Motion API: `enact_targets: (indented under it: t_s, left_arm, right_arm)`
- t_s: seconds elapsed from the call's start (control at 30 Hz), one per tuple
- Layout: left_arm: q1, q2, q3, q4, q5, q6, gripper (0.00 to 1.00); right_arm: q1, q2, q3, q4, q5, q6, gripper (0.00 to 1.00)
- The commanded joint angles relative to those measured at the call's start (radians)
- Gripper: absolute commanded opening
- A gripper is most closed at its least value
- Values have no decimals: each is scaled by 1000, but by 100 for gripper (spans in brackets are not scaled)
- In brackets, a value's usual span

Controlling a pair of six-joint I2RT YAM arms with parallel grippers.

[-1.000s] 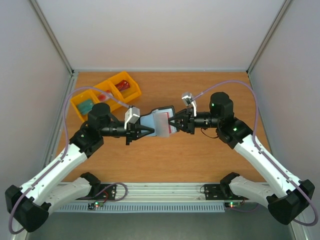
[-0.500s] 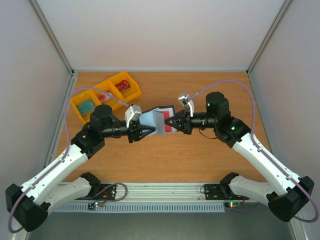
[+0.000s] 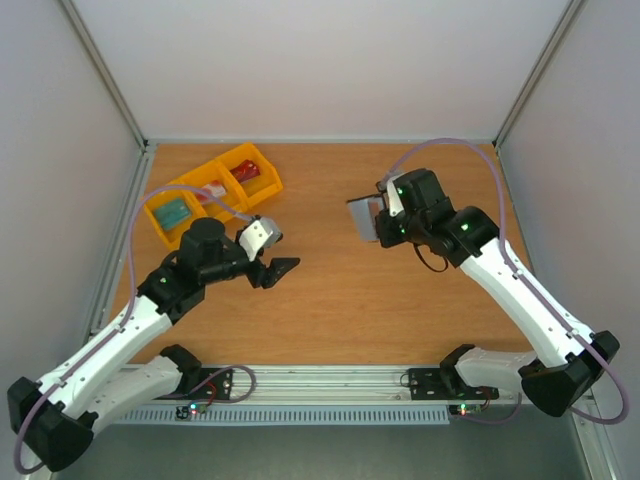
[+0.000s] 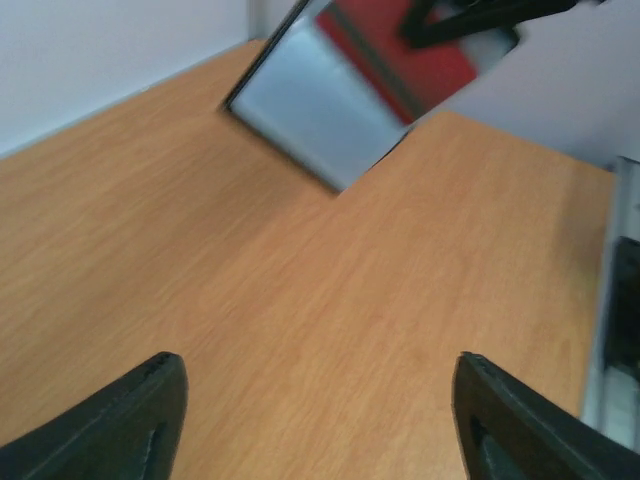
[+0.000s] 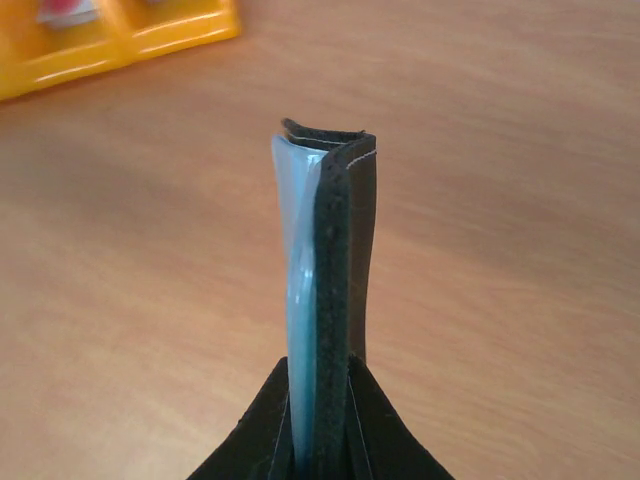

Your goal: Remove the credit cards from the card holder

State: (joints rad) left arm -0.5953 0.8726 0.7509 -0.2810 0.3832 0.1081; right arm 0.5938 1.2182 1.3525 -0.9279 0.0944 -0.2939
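Pinching the folded card holder [image 5: 330,260] (right tool [image 5: 322,385]).

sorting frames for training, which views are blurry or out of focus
Left wrist: wallet and red card smeared and soft. Right wrist: wallet's edge sharp, yellow bins behind out of focus. Top view: crisp, evenly lit, only faint shadows.

Top cam: bright, even light from overhead, only faint soft shadows on the table [image 3: 330,310] by the arms, no glare, pretty sharp. Left wrist pic is smeary, card holder [image 4: 320,130] at 12 o'clock blurred. Right wrist: card holder edge in focus, yellow bins [image 5: 120,40] at 11 o'clock fuzzy w/ shiny spots.
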Motion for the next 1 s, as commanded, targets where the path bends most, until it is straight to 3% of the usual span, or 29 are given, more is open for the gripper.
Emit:
enact_targets:
  t_s: [0.0, 0.07, 0.1, 0.2, 0.5, 0.63, 0.8, 0.97]
  left_arm:
    - [-1, -32, 42, 101, 332, -41, 67]
    - [-3, -29, 20, 275, 516, -171, 61]
    - [-6, -22, 8, 358, 558, -318, 58]
    - [-20, -2, 6, 421, 526, -517, 39]
    - [-77, 14, 48, 407, 511, -479, 37]
    - [-83, 21, 34, 400, 444, -491, 35]
    - [-34, 8, 10, 352, 271, -521, 30]
    - [-15, 8, 8, 395, 399, -469, 30]
  right_arm:
    - [6, -82, -42, 120, -388, -77, 1]
    - [5, -115, -84, 227, -602, -70, 1]
    - [5, -129, -105, 274, -672, -61, 1]
    - [4, -153, -150, 383, -808, -23, 1]
    - [21, -163, -222, 527, -852, 45, 1]
    - [30, -174, -225, 558, -845, 50, 1]
    - [32, -211, -257, 642, -998, 60, 1]
    - [35, -217, -288, 673, -1073, 59, 1]
